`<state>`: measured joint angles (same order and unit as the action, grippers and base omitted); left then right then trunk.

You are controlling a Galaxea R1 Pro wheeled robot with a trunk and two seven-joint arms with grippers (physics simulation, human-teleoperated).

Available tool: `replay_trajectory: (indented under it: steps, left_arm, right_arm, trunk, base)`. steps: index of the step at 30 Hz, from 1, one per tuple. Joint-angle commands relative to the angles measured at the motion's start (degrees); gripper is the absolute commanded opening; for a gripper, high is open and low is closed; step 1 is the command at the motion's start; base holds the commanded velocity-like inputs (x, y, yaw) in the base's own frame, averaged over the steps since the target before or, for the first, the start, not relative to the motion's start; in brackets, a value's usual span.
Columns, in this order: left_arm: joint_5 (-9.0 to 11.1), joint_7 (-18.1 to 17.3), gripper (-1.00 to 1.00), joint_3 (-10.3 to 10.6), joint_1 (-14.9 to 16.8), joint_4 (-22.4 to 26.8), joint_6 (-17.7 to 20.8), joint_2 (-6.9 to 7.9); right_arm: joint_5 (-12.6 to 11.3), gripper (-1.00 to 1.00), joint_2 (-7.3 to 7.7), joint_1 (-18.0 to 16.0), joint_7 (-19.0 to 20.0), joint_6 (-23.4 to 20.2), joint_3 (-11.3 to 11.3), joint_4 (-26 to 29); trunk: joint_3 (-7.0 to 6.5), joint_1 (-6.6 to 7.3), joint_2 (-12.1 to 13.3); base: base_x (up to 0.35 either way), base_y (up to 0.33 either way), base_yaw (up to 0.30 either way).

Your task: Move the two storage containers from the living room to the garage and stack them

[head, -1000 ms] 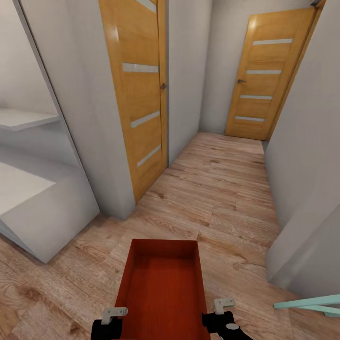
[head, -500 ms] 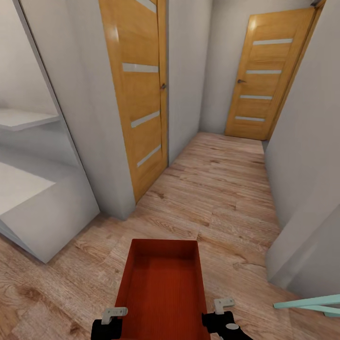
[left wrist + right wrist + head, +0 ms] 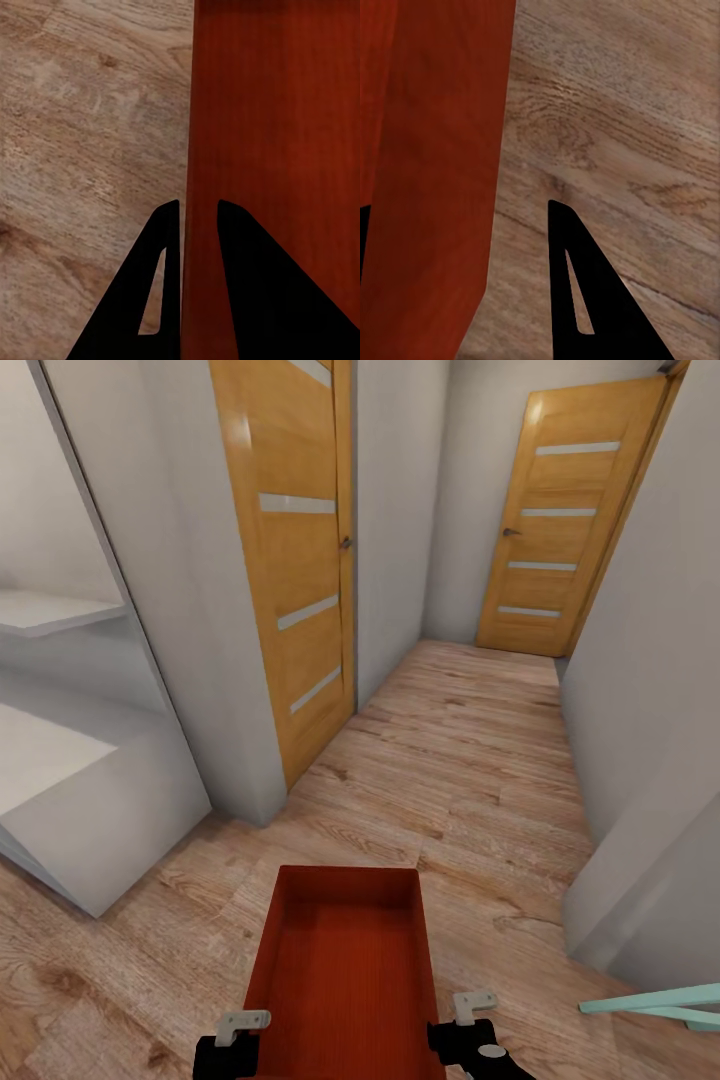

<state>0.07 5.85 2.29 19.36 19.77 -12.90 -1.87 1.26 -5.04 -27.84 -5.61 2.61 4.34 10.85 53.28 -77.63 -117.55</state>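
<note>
Transport is the step in hand: we carry one storage container (image 3: 345,970) between both sets of fingers, above the wood-plank floor (image 3: 470,760) of a corridor with two doors. The left gripper (image 3: 196,217) is nearly closed, its fingers pinching the container's side wall. The right gripper (image 3: 457,225) straddles the opposite wall, one finger either side. We judge steady, level travel essential to prevent slipping.
</note>
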Motion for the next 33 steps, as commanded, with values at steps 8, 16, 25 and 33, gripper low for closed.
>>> replay_trajectory:
  steps: [8, 16, 25, 33]
  left_arm:
    - [-0.2, 0.8, -1.0, -0.5, 0.1, 0.1, -0.2, 0.02]
    - [-0.2, 0.8, -1.0, -0.5, 0.1, 0.1, -0.2, 0.02]
    - [-0.2, 0.8, -1.0, -0.5, 0.1, 0.1, -0.2, 0.02]
    - [-0.2, 0.8, -1.0, -0.5, 0.1, 0.1, -0.2, 0.02]
  right_arm:
    - [0.2, -1.0, 0.03, 0.0, -0.5, 0.1, 0.3, -0.1]
    - [0.2, -1.0, 0.03, 0.0, -0.5, 0.1, 0.3, -0.1]
    - [0.2, -1.0, 0.03, 0.0, -0.5, 0.1, 0.3, -0.1]
    - [0.2, -1.0, 0.03, 0.0, -0.5, 0.1, 0.3, -0.2]
  trunk:
    - [0.04, 0.01, 0.0]
    - [0.04, 0.01, 0.0]
    - [0.04, 0.01, 0.0]
    - [0.04, 0.01, 0.0]
  base:
    - [0.0, 0.0, 0.0]
    - [0.125, 0.0, 0.0]
    - [0.32, 0.0, 0.0]
    - [0.161, 0.0, -0.044]
